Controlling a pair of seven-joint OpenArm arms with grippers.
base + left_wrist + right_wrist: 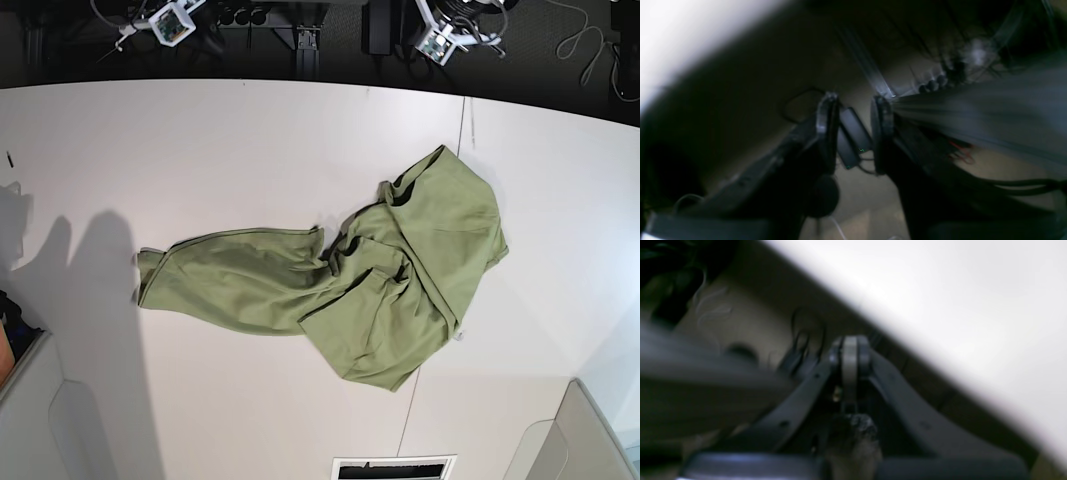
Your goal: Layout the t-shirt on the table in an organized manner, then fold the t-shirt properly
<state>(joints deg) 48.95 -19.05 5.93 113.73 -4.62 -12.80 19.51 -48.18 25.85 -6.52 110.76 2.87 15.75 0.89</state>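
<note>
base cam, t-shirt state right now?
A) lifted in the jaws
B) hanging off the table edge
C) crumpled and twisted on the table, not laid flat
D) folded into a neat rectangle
C: the t-shirt lies bunched and twisted on the table, one end trailing to the view's left, and no arm touches it.

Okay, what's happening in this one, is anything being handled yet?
Nothing is being handled right now. The olive-green t-shirt lies crumpled and twisted on the white table, one part stretched out toward the base view's left. Neither arm touches it. The left gripper is open and empty; the right gripper is shut on nothing, off the table's edge. Laying out has not begun.
</note>
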